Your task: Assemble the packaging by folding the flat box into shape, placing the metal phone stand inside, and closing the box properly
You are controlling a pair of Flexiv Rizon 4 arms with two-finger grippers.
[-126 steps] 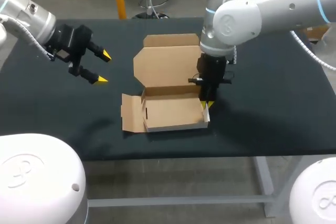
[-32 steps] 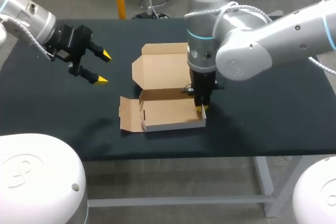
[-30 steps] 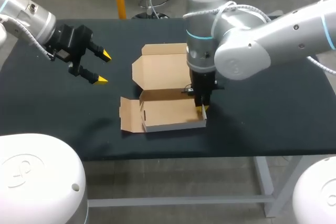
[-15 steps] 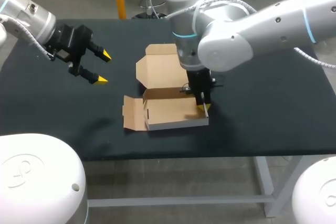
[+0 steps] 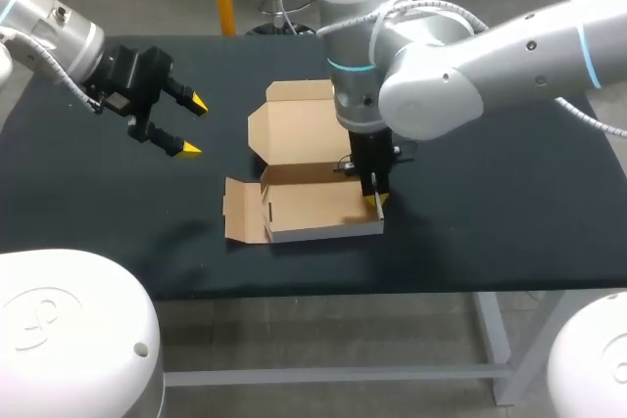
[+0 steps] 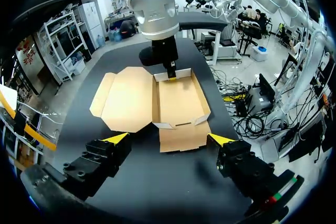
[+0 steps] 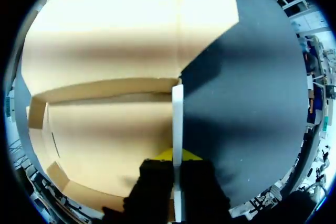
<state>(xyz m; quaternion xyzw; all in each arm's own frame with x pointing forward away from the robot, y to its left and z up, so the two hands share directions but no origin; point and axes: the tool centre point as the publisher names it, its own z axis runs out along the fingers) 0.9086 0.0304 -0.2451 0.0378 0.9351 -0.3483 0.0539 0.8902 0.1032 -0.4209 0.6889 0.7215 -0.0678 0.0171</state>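
Box (image 5: 315, 209), lid (image 5: 299, 129) open — right jaws clamping its wall

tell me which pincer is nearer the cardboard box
Right. The right pincer is shut on the cardboard box at its right side wall; the left pincer hangs open well off to the box's left, not touching it.

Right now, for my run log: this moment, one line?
box: lid open | right gripper: shut on its wall | left gripper: open
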